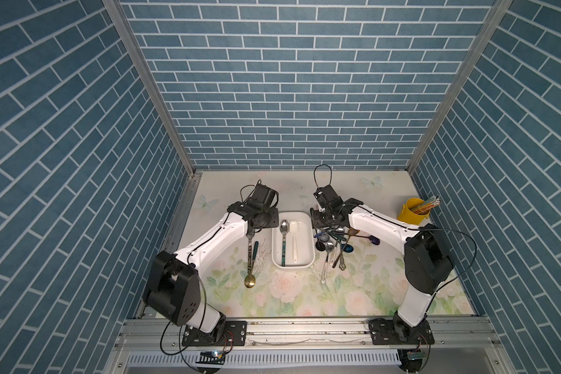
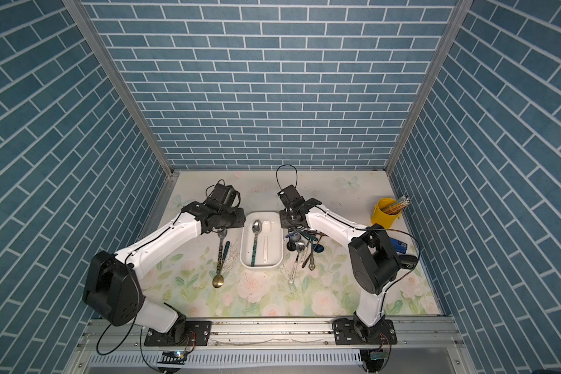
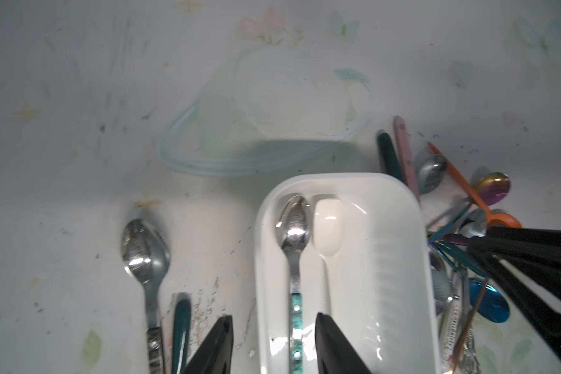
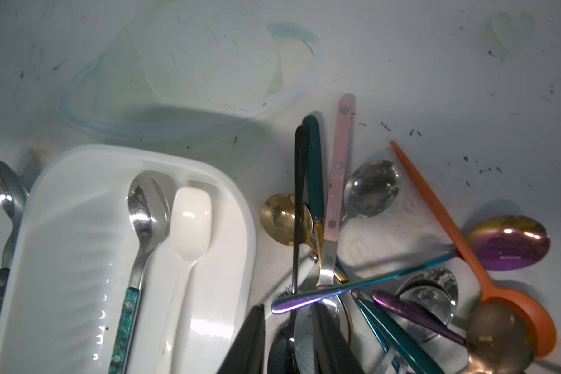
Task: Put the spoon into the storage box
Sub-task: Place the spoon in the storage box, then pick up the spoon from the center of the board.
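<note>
Left wrist view, contents listed.

1. Storage box point(image 3: 399, 259): white rectangular plastic tray with rounded corners and low walls. It stands flat on the pale floral table cover point(image 1: 289, 291), between the two arms in both top views point(image 1: 308, 246) point(image 2: 276, 246).
2. Spoon point(image 3: 293, 259): silver bowl, mottled green handle. It lies lengthwise inside the storage box, toward its left wall, with the bowl at the far end.
3. White glossy spoon point(image 3: 327, 226): also in the box, just beside the first and parallel to it.
4. Left gripper point(image 3: 273, 317): black fingers spread wide above the green handle, one to either side, neither touching it.
5. Silver spoon with dark patterned handle point(image 3: 144, 249): on the cover left of the box, with a teal handle point(image 3: 180, 323) just beside it. A gold spoon bowl point(image 1: 249, 282) shows at the near end of this pair in a top view.
6. Pile of mixed spoons point(image 4: 337, 259): crossed over one another right of the box, among them an orange plastic spoon point(image 4: 450, 226), a pink handle point(image 4: 337, 181) and an iridescent purple bowl point(image 4: 509, 243).
7. Right gripper point(image 4: 289, 307): raised over the pile's far end, jaws apart with spoon bowls between the fingers; contact cannot be made out.
8. Yellow cup holding pencils point(image 1: 410, 213): far right, well apart from the box.
</note>
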